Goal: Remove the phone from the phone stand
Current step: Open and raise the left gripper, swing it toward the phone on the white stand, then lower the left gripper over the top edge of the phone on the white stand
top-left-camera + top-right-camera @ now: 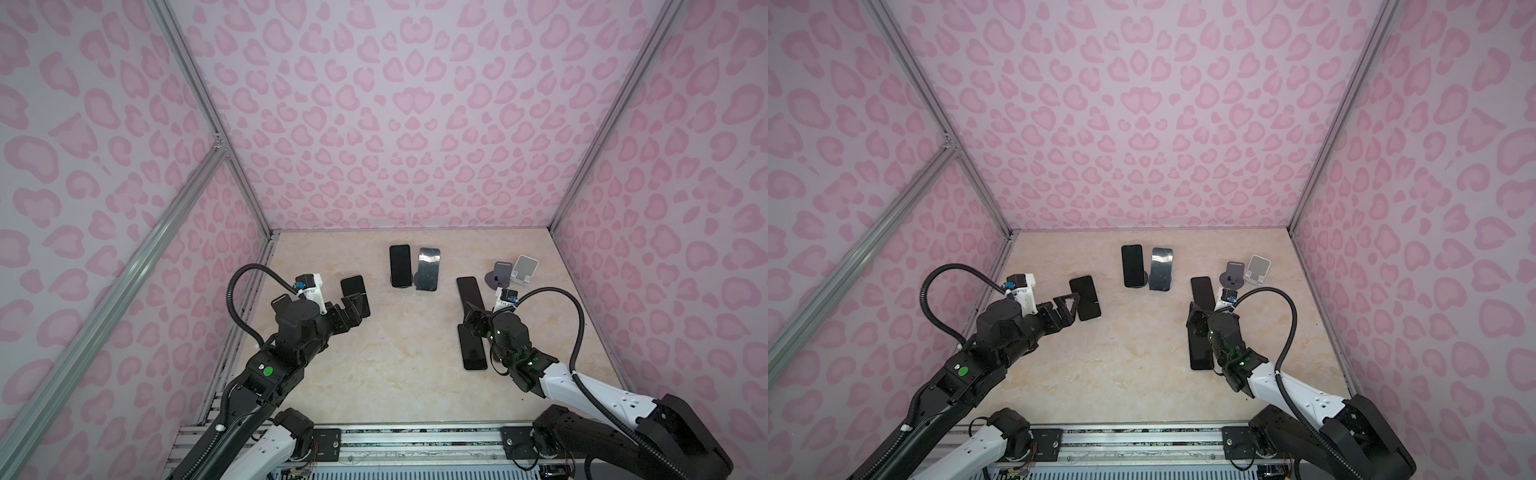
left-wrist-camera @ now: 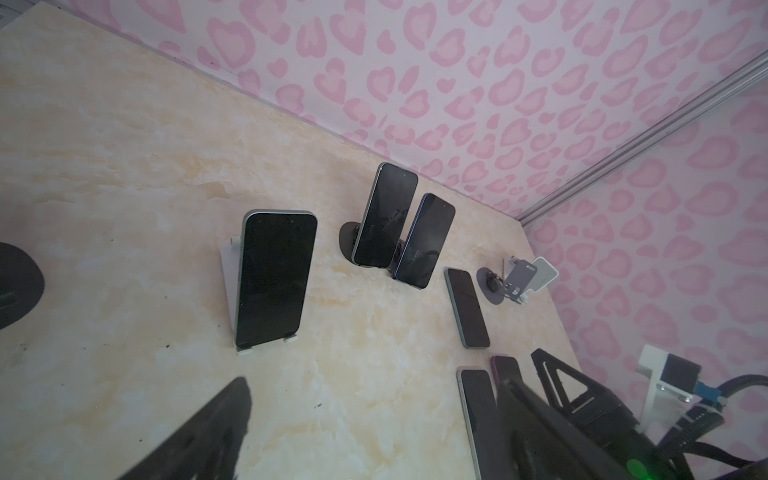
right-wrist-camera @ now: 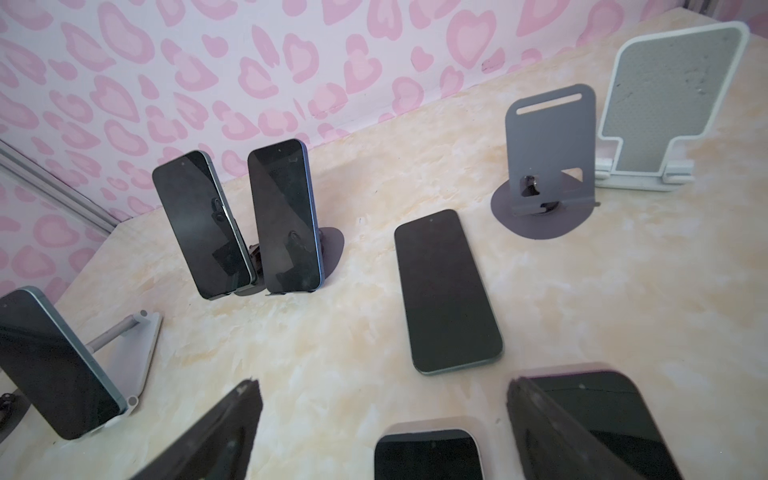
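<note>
Left fingers (image 2: 208,432) are spread and hold nothing, near a black-screened phone (image 2: 274,278) leaning in a white folding stand (image 2: 229,282). At centre, a pair of dark phones (image 3: 199,224) leans in round dark stands (image 2: 347,239), whose bases are mostly hidden. Right fingers (image 3: 216,428) are spread over flat phones (image 3: 428,455), which are partly cut off.

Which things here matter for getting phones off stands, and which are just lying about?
In the job: black-screened phone on white angled stand; green-edged phone and blue-edged phone propped on dark round-based stands; left gripper and right gripper, jaws open.
Lying about: teal-edged phone, white-edged phone and purple-edged phone flat on the marble-look table; empty grey stand; empty white stand.
</note>
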